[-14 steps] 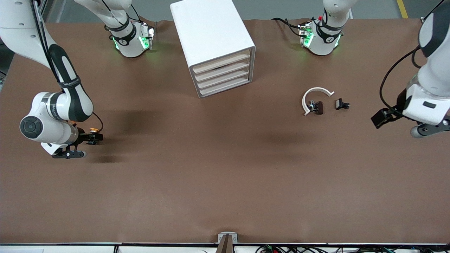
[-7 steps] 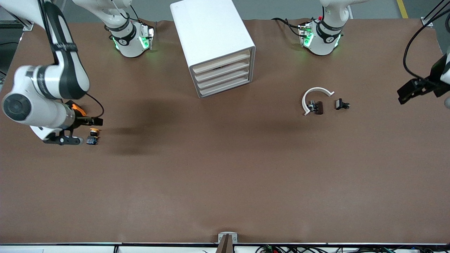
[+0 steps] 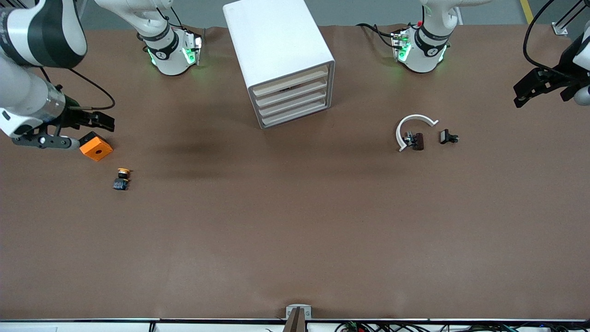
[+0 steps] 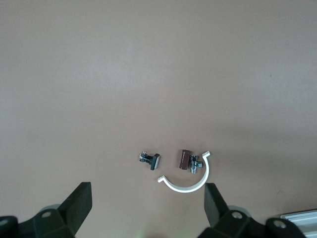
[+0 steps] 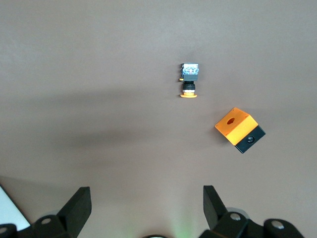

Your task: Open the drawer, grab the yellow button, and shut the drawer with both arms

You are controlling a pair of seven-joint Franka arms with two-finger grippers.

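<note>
The button (image 3: 121,179) is seen lying on its side on the bench (image 3: 295,230), free of the empty, spread right hand (image 3: 99,121) raised over the orange block (image 3: 96,146), which lies close by, while the left hand (image 3: 530,90), fingers apart, is held high at its own end.

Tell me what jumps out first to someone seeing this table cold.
The white drawer cabinet stands between the arms' bases, all drawers shut. Toward the right arm's end, the button lies on the table, nearer the front camera than an orange block; the right tool hangs open by that block. The left tool is open too.
</note>
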